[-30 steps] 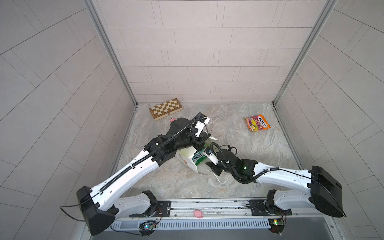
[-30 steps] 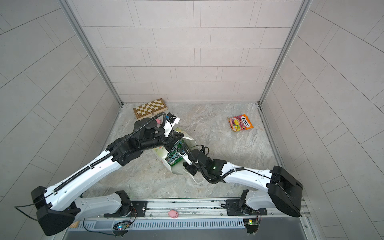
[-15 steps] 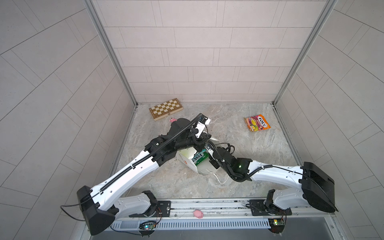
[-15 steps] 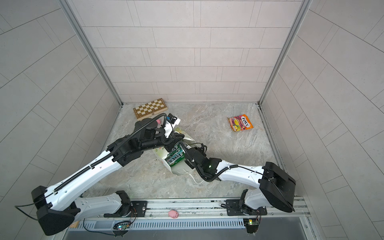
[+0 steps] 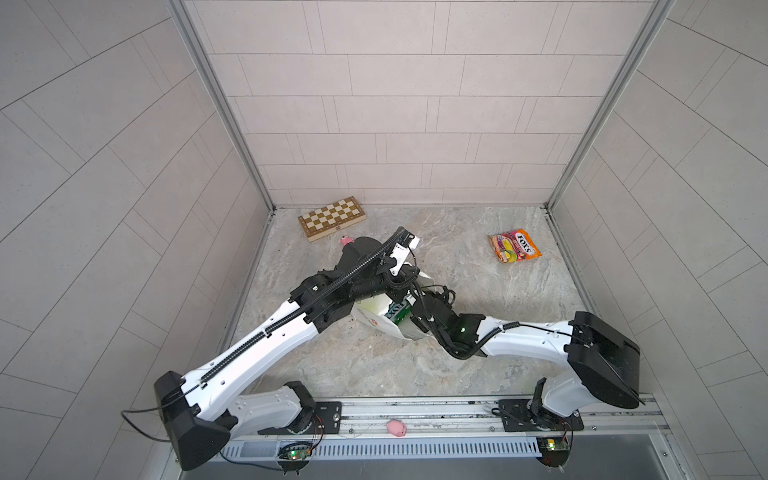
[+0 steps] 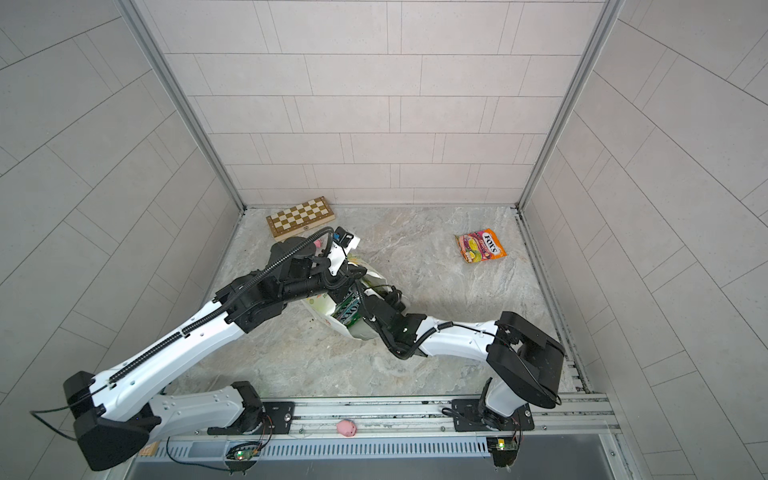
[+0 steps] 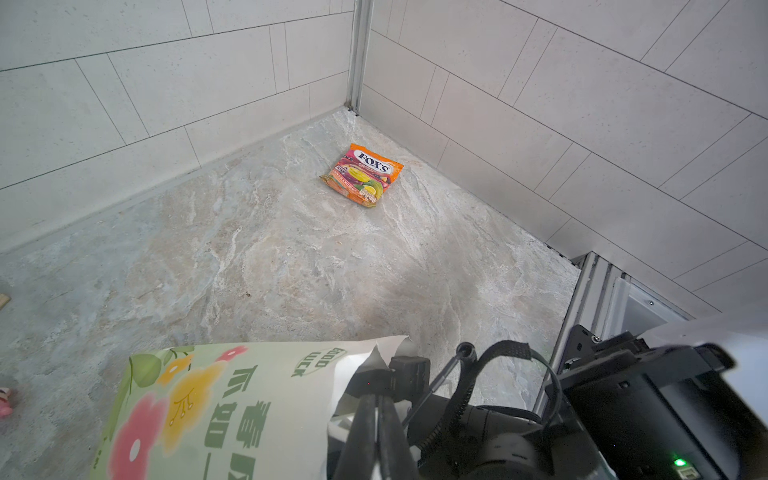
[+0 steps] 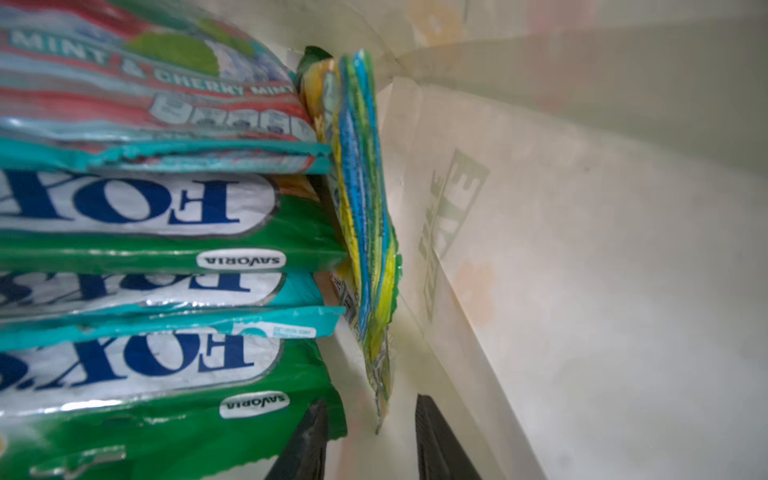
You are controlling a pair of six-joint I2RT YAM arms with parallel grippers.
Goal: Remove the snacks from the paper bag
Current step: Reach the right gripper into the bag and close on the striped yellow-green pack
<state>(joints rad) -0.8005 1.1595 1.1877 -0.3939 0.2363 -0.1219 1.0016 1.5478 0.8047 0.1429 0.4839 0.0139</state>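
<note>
- The paper bag (image 5: 374, 322) lies tipped mid-floor, long axis roughly left-right, mouth toward the right arm.
- The left claw (image 7: 376, 401) is clenched on the bag's rim.
- The right claw (image 8: 370, 405), inside the bag, is spread around the edge of one striped packet (image 8: 365, 216), not gripping it.
- Beside it are two teal packets (image 8: 145, 95) and two green packets (image 8: 166, 249), stacked alternately.
- One orange packet (image 5: 514, 252) lies flat near the far right corner.

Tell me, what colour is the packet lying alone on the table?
The packet is orange-pink with fruit pictures; clearest in the left wrist view.
</note>
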